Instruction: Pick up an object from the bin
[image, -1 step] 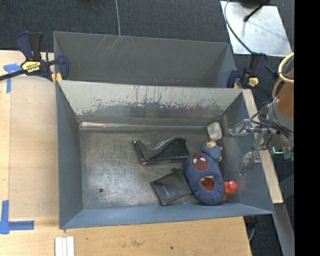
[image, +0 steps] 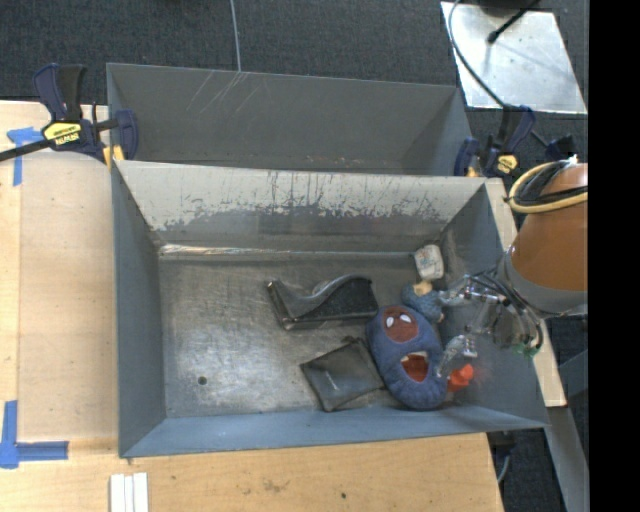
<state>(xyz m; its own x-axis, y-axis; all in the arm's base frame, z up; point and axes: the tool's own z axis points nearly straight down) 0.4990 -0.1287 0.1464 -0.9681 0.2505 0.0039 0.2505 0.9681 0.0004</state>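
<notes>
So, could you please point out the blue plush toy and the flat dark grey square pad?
blue plush toy (image: 398, 352), camera view, its middle.
flat dark grey square pad (image: 342, 373), camera view, its centre.

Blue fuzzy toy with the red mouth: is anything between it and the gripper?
Nothing visible. The gripper is close beside the blue plush toy; the black stapler-like thing and dark flat pad lie beyond it.

One camera, set high over the bin (image: 220, 330), looking down at a slight slant from the near side, so the far wall (image: 300, 200) shows its inner face. Mid distance: whole bin in view with some margin around. Arm (image: 555, 240) reaches in from the right edge.
</notes>
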